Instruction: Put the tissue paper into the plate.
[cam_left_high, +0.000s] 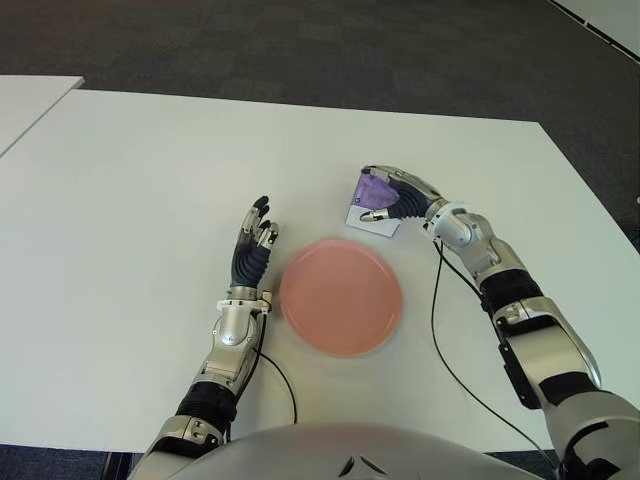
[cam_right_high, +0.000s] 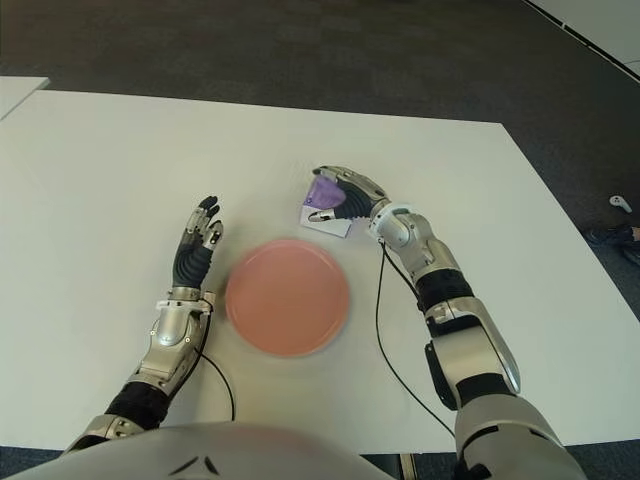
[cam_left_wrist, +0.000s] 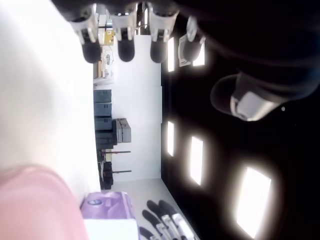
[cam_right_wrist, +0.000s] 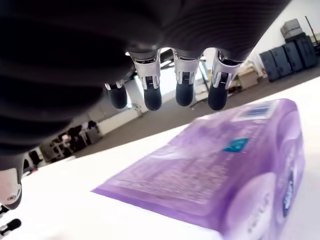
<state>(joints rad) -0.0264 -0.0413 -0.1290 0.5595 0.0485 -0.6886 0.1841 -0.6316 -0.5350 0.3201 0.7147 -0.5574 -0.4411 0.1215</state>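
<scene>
A purple and white tissue pack (cam_left_high: 361, 220) lies flat on the white table (cam_left_high: 150, 180), just behind the right side of the round pink plate (cam_left_high: 341, 296). My right hand (cam_left_high: 373, 194) arches over the pack, fingers on its far side and thumb on its near side. In the right wrist view the fingertips (cam_right_wrist: 184, 95) hover above the pack (cam_right_wrist: 210, 170) without touching it, so the hand is open. My left hand (cam_left_high: 255, 236) shows just left of the plate, open with fingers (cam_left_wrist: 125, 47) straight and holding nothing.
A second white table (cam_left_high: 25, 100) meets the far left corner. Dark carpet (cam_left_high: 330, 50) lies beyond the far edge. A thin black cable (cam_left_high: 440, 330) runs along the table from my right forearm, right of the plate.
</scene>
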